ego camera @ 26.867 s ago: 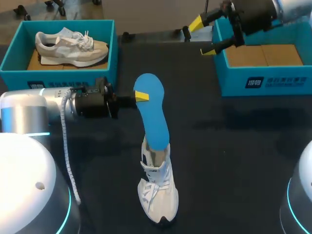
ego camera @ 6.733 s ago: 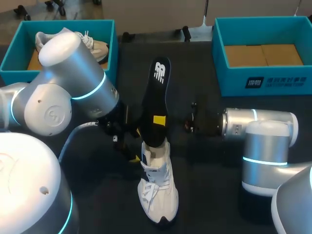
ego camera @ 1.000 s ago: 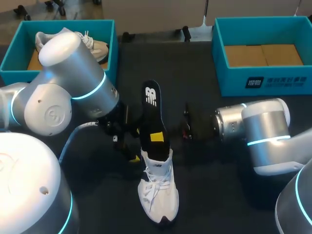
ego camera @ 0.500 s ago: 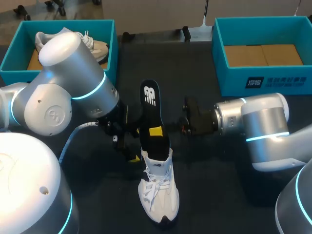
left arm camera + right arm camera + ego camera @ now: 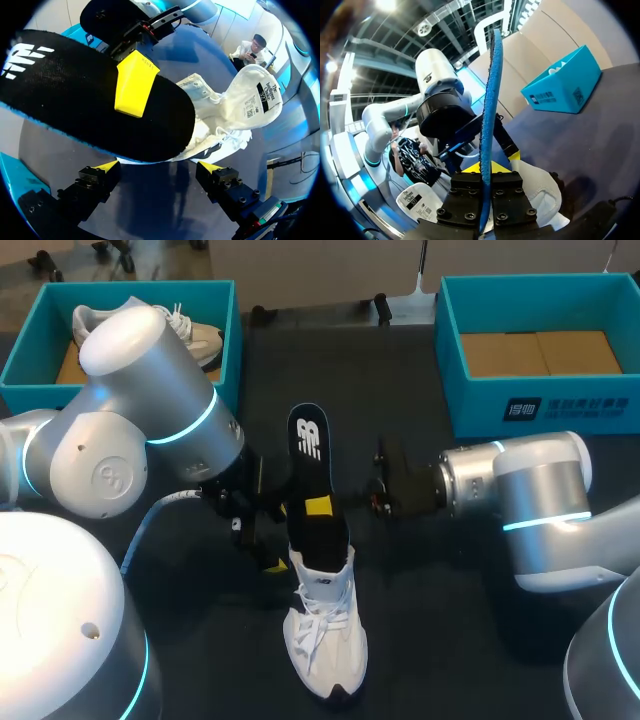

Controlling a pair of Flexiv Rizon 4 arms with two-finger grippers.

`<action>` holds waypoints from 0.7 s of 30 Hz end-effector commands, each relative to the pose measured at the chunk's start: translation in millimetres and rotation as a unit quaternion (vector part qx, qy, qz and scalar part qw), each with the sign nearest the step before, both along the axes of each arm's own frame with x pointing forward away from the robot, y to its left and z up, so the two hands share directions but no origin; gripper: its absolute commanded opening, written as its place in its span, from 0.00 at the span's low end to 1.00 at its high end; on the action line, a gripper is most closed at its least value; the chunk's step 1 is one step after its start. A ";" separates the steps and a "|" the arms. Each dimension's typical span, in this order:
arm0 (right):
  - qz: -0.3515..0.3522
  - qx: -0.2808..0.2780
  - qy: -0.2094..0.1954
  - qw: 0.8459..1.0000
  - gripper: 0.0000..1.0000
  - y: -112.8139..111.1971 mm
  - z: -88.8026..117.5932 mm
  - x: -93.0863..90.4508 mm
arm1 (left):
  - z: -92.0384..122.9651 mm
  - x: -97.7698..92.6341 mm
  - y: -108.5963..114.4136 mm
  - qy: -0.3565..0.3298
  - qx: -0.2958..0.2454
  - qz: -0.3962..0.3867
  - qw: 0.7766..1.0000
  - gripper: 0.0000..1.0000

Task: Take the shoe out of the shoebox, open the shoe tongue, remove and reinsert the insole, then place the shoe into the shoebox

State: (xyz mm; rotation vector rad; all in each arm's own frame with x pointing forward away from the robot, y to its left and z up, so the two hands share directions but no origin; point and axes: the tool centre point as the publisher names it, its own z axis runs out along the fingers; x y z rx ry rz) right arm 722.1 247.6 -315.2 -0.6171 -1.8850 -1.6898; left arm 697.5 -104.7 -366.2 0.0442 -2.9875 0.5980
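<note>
Two shoes, two boxes, one insole and two grippers make the count. Nearest me, at 6 o'clock on the table (image 5: 430,630), the shoe (image 5: 325,635) sits on its sole with the toe toward me. Its tongue is folded out, which I judge keeps the mouth wide for the insole.

One end of the insole (image 5: 312,465) is just above that mouth, and the rest rises toward 12 o'clock with the black face up. My right gripper (image 5: 318,506) comes in from 3 o'clock and is clamped on it, one yellow tip on the black face and the other on the blue underside. The grip is low, just above the collar. I judge that gives it control to feed the insole home.

My left gripper (image 5: 159,170) sits at 9 o'clock of the collar with its fingers spread wide, holding nothing. The shoe and insole lie just ahead of them, so I take it to be placed to steady the shoe.

Farther off, the left box (image 5: 28,338) at 11 o'clock holds the second shoe (image 5: 198,338). The right box (image 5: 540,405) at 1 o'clock shows its cardboard floor, and I judge the shoe goes back there.
</note>
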 end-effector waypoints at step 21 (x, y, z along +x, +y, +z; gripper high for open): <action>0.001 0.009 0.045 0.999 0.00 -8.8 -29.0 -36.2 | -0.6 -0.4 0.3 0.000 0.000 0.000 1.000 1.00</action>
